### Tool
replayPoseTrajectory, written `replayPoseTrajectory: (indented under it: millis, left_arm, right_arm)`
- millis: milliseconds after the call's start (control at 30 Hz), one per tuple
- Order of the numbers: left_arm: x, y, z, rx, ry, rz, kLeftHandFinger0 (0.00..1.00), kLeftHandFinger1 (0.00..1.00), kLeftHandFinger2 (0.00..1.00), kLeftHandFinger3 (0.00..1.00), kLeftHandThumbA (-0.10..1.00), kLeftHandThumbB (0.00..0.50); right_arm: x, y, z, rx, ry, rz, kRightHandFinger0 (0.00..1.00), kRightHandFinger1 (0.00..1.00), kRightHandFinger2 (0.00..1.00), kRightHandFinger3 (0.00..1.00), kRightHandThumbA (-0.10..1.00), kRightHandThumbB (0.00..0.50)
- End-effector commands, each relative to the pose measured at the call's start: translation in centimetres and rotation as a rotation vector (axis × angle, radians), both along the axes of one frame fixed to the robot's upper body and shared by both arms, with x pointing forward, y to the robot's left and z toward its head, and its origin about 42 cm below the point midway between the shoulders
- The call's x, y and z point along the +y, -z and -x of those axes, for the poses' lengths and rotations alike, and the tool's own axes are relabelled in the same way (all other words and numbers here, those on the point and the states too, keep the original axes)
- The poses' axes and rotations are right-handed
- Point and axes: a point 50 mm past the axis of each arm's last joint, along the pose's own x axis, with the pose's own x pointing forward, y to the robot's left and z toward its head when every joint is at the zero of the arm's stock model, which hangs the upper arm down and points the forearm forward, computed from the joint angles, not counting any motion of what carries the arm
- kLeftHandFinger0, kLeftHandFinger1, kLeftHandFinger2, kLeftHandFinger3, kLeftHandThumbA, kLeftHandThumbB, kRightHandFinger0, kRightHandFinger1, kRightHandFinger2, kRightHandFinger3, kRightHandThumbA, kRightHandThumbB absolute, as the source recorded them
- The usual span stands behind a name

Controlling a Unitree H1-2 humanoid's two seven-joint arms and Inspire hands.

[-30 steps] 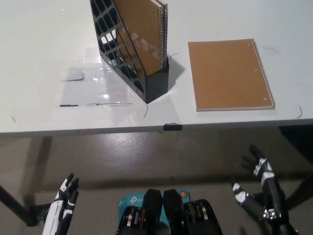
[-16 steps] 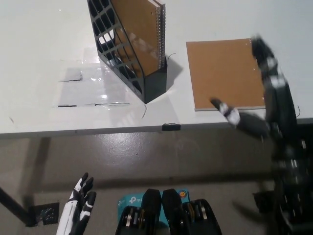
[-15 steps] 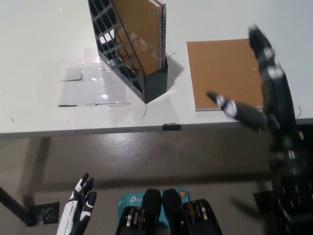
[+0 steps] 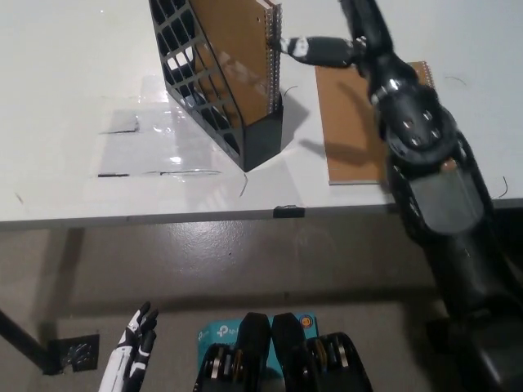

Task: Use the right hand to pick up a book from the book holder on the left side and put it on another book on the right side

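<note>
Brown card covers and a wire spiral mark the book [image 4: 237,49] standing upright in the black lattice book holder [image 4: 214,86] on the white table [image 4: 65,90]; it looks light and fairly stiff, best pinched at the free spiral edge near its top corner and lifted straight up. The second book [image 4: 359,122] lies flat just to the right. A second ago the right hand [image 4: 343,37] reached over the flat book; now it is at that spiral edge, fingers spread, gripping nothing, while the left hand [image 4: 127,363] rests low, open.
</note>
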Motion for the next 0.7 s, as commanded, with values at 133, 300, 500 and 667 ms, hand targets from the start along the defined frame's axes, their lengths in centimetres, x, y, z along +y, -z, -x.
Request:
replayPoseTrajectory:
  millis: [133,300,500,667]
  left_arm:
    - [-0.3,-0.4,0.6,-0.05,0.046,-0.041,1.0,1.0,1.0,1.0,0.9,0.17]
    - [-0.5,-0.3,0.6,-0.055,0.052,-0.057,1.0,1.0,1.0,1.0,0.9,0.161]
    - [-0.7,-0.2,0.6,-0.049,0.054,-0.058,1.0,1.0,1.0,1.0,0.89,0.165]
    - [-0.7,-0.3,0.3,-0.052,0.061,-0.068,1.0,1.0,1.0,1.0,0.88,0.161]
  right_arm:
    - [3.6,-4.3,-3.3,0.124,-0.08,-0.171,1.0,1.0,1.0,1.0,0.98,0.288]
    - [4.3,-4.0,-3.7,0.19,-0.109,-0.223,1.0,1.0,1.0,1.0,1.0,0.282]
    - [4.9,-3.2,-3.7,0.223,-0.119,-0.232,1.0,1.0,1.0,1.0,0.99,0.293]
    - [5.3,-2.5,-3.4,0.232,-0.123,-0.233,1.0,1.0,1.0,1.0,1.0,0.286]
